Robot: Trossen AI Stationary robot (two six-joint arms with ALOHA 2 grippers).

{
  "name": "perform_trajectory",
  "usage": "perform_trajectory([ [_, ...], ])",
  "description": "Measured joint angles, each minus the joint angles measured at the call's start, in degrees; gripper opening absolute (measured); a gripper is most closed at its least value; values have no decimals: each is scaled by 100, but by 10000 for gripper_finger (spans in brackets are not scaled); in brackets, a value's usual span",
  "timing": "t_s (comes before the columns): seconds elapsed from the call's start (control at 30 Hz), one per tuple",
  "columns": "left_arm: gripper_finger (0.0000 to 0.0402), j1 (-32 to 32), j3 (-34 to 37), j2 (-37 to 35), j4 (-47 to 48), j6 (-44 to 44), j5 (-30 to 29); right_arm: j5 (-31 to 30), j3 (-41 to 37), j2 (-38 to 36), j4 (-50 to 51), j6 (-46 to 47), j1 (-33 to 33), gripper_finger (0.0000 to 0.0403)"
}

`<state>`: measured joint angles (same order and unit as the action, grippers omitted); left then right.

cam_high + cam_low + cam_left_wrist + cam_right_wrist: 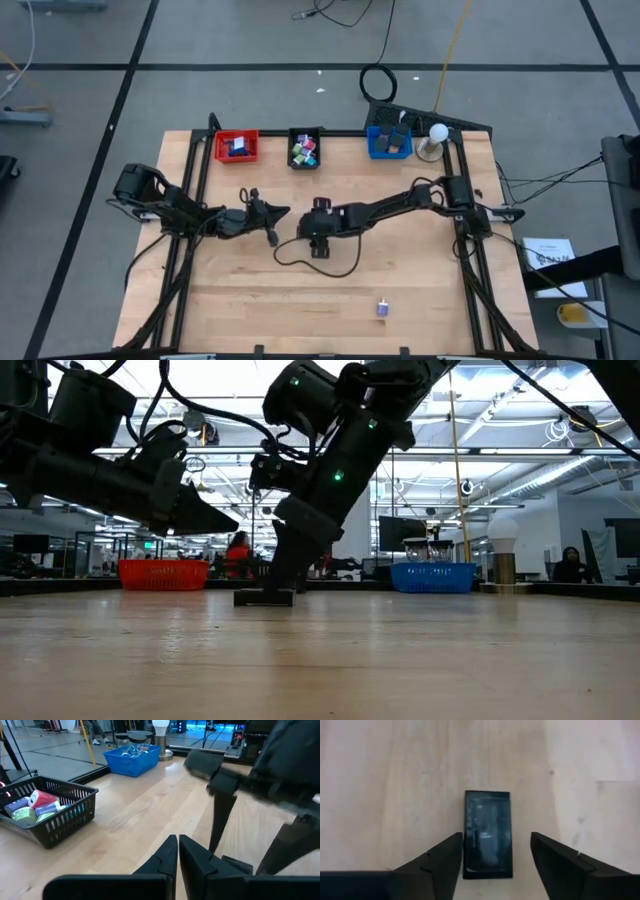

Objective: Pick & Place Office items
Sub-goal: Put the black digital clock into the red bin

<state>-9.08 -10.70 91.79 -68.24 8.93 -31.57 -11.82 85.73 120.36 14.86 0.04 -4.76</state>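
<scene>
Pale wood counter (330, 300) bounded by a black frame, with a broad bare stretch on the near side of both end effectors and grey taped floor beyond every edge. Behind the end effectors, along the far edge: red tray (237, 146), black tray (305, 147) heaped with small coloured office items (304, 150), blue tray (389, 142), and a white ball-shaped lamp (437, 133) just beside the blue one. Open wood between that row and the arms. Right end effector (495, 857) near the counter's middle, pointed down at a slant, released, fingers spread wide to either side of a flat black rectangular item (487, 834) lying on the wood; left finger at or just beside the item's long edge, right finger clearly apart from it. In the low view, the same item (264, 597) flat on the surface under the lowered arm. Left end effector (177, 851) just beside the right one, raised off the wood, clenched on nothing, fingertips pressed together. Well apart from both, toward the near edge, a tiny purple block (382, 308) alone on bare wood. Black cable (320, 265) looped above the counter just near of the right end effector. Beyond the counter, a large bright hall with ceiling trusses, desks, screens and seated people far off.
</scene>
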Motion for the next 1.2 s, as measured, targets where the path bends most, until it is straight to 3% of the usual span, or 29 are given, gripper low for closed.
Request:
perform_trajectory([
  [0.13,25,0,0,0,110,26,2,-73,-5,-320,475,-88,-177,248],
  [0.27,26,11,0,2,222,241,158,-739,-447,-800,417,-573,-478,213],
  [0.37,26,58,0,2,288,125,364,-855,-1213,-1329,-320,-712,-548,173],
  [0.63,11,247,-8,0,-3,-36,654,-3,-3953,-2950,-3262,-686,-423,64],
  [0.8,9,242,-11,2,-125,-61,1067,-8,-5456,-3776,-5008,-718,-432,10],
  [0.97,5,101,-11,1,-407,-498,1118,3,-6648,-4331,-6484,-670,-435,14],
  [1.07,17,91,-31,-2,-598,-138,1159,-3,-7204,-4564,-7236,-660,-435,24],
  [1.2,27,207,-161,-2,-522,122,1666,-1,-7773,-4797,-8046,-654,-437,31],
])
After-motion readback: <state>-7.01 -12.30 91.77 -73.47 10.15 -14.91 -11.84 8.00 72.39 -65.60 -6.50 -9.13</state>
